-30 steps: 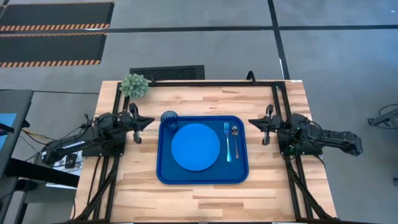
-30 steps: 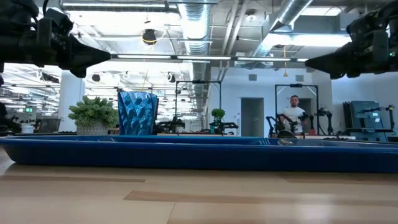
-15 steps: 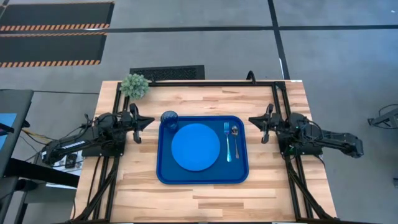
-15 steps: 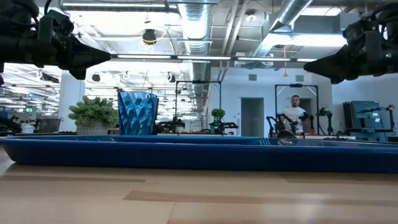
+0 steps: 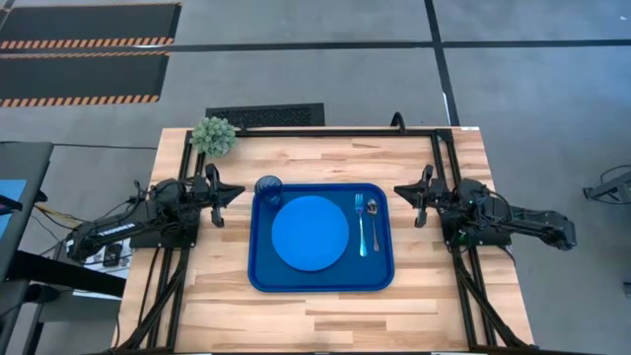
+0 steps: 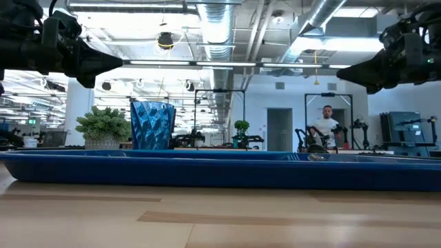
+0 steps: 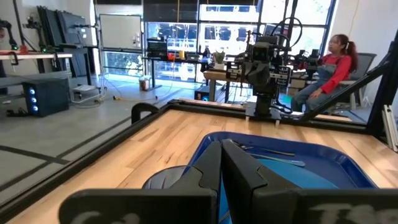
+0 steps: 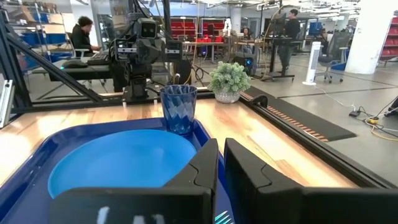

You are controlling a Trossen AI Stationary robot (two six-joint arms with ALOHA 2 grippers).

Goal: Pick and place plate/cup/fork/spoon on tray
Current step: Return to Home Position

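Bench (image 5: 315, 308): carries the tray in the middle, an arm drawn back on either side; no clutter near the arms' paths, so little to snag on the retreat.
Tray (image 5: 258, 268): lies square between both arms with all four pieces on it; main hazard a low sweep of an arm across the rim, enough to shove the whole setting askew.
Plate (image 5: 311, 234): flat at the tray's centre; unlikely to shift unless the tray itself gets knocked.
Cup (image 5: 268, 188): upright in the tray's far left corner, just beside the plate and nearest the left arm; tallest piece, so likeliest to topple on a sideways brush.
Fork (image 5: 361, 222): on the tray right of the plate, close beside the spoon; light enough to slide or skew at any jolt.
Spoon (image 5: 373, 211): outermost on the right, near the rim and closest to the right arm; same sliding risk.
Left gripper (image 7: 221, 144): off the tray's left edge, raised above the bench; jaws pressed almost together, holding nothing, touching nothing.
Right gripper (image 8: 220, 144): off the tray's right edge, likewise raised; jaws drawn close with only a slit between, empty and clear of the cutlery.
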